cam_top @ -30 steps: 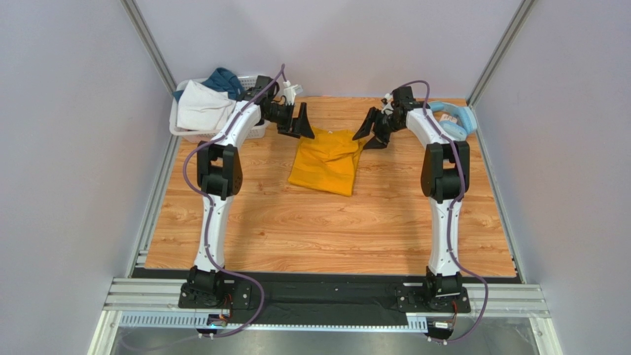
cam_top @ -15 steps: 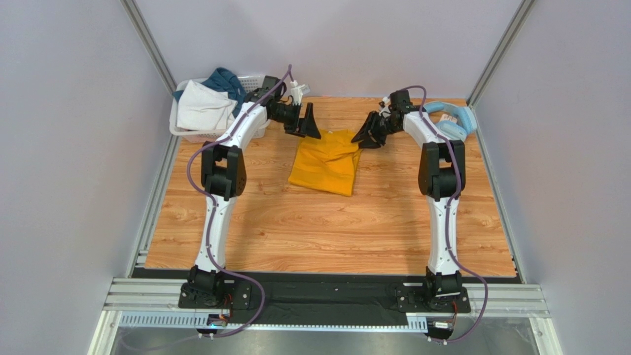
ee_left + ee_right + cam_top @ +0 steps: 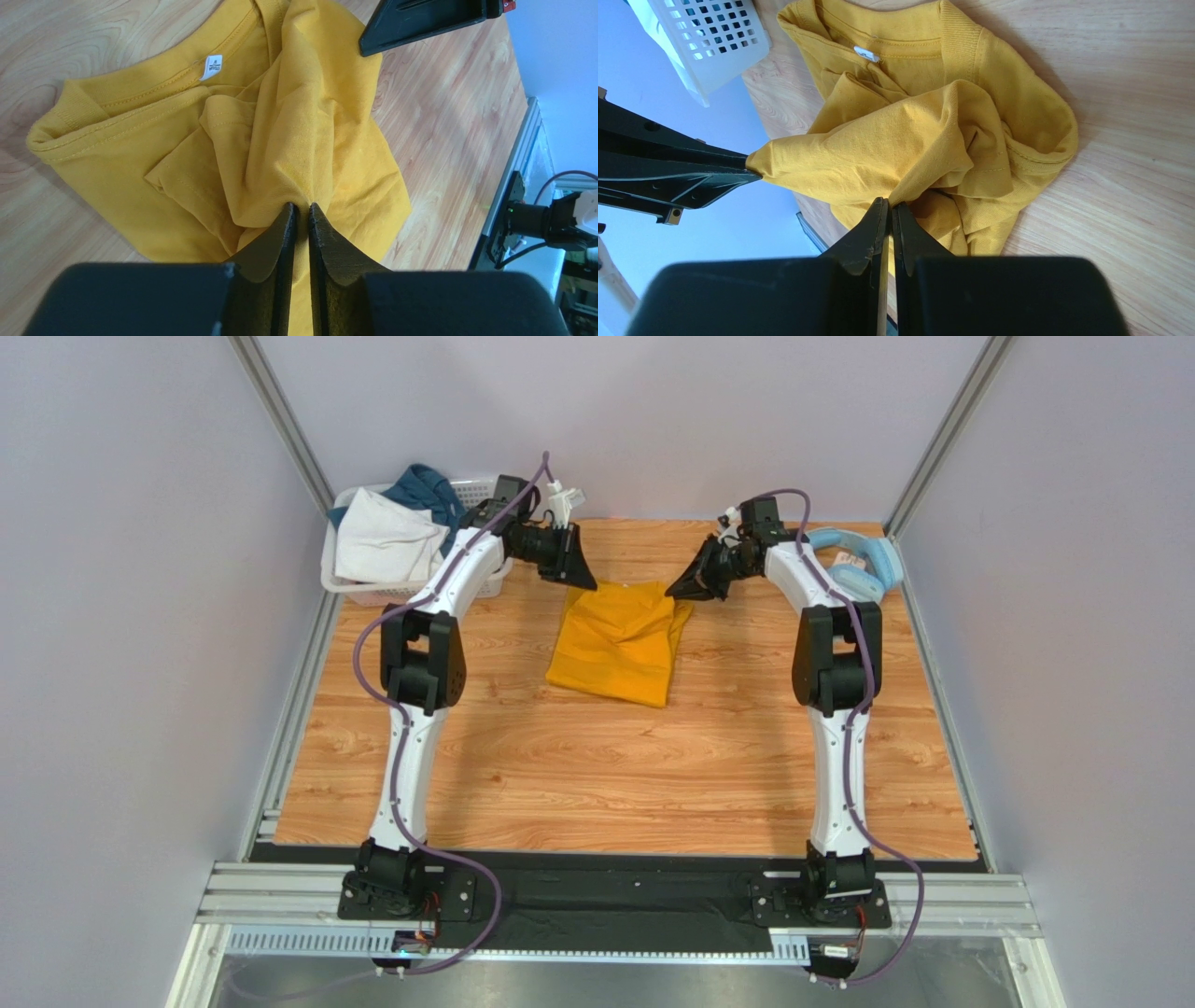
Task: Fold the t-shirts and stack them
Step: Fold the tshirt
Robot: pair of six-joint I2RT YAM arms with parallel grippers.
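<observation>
The left gripper is found clenched on a raised fold of the yellow t-shirt; the right gripper is likewise pinched onto its cloth. The shirt is seen bunched between the two tools, directly ahead of each set of tips, on the table. The cloth is judged light, limp and unbreakable; holds at shoulder seams or hem corners are advised.
</observation>
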